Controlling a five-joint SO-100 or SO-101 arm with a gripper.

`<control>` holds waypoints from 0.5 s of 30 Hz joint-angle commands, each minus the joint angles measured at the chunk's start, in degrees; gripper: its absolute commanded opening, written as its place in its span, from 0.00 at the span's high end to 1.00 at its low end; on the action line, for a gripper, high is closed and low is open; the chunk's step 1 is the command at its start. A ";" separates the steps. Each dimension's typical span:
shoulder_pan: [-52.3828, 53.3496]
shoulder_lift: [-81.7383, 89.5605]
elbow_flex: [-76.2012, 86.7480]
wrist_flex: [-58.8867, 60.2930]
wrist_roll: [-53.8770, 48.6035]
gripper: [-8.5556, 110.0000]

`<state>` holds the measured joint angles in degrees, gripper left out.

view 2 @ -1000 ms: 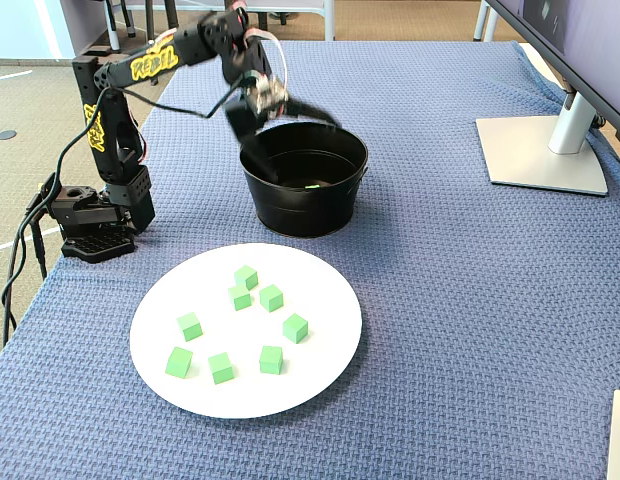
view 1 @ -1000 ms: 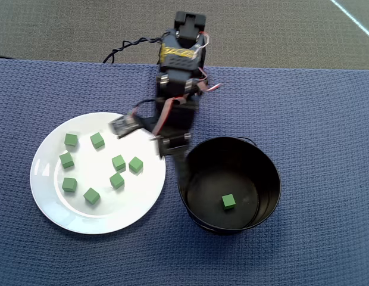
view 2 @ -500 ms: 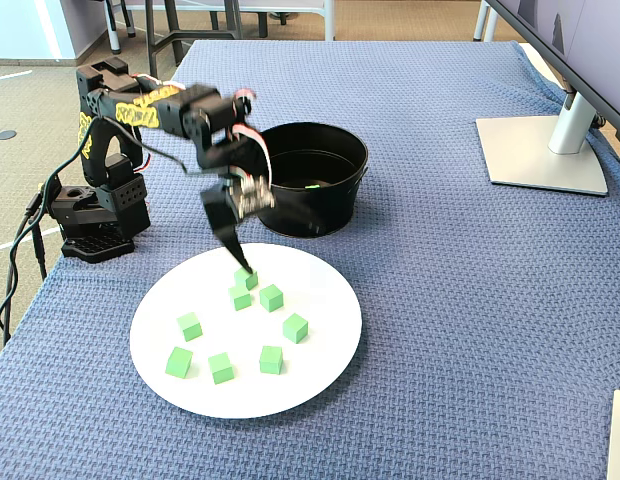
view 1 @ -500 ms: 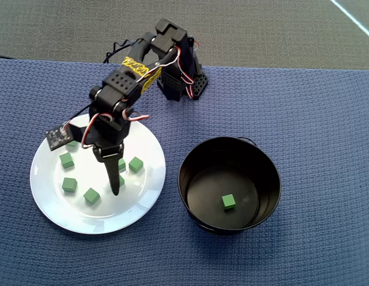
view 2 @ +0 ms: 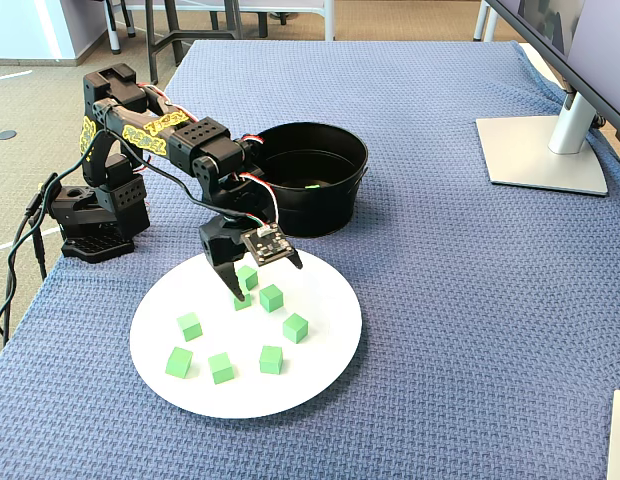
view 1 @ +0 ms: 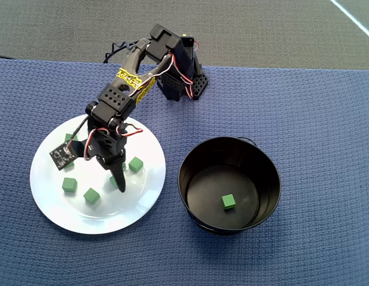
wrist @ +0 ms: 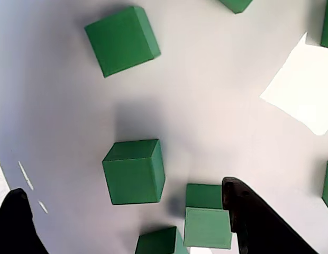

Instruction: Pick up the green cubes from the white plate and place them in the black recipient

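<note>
the gripper has swung off the pot and dropped over the plate, jaws apart around the middle cubes. 1 cube sits in the pot; the rest remain plated, so a fresh pick looks underway.

We saw a table covered in blue woven cloth, a monitor stand on it, and grey carpet beyond.
</note>
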<state>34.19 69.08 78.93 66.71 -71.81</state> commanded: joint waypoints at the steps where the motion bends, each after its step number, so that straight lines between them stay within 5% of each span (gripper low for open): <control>1: -1.23 -0.53 0.00 -2.55 -0.70 0.59; 15: -4.57 -5.63 -1.93 -4.83 2.20 0.61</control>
<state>31.11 62.93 78.93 62.93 -70.93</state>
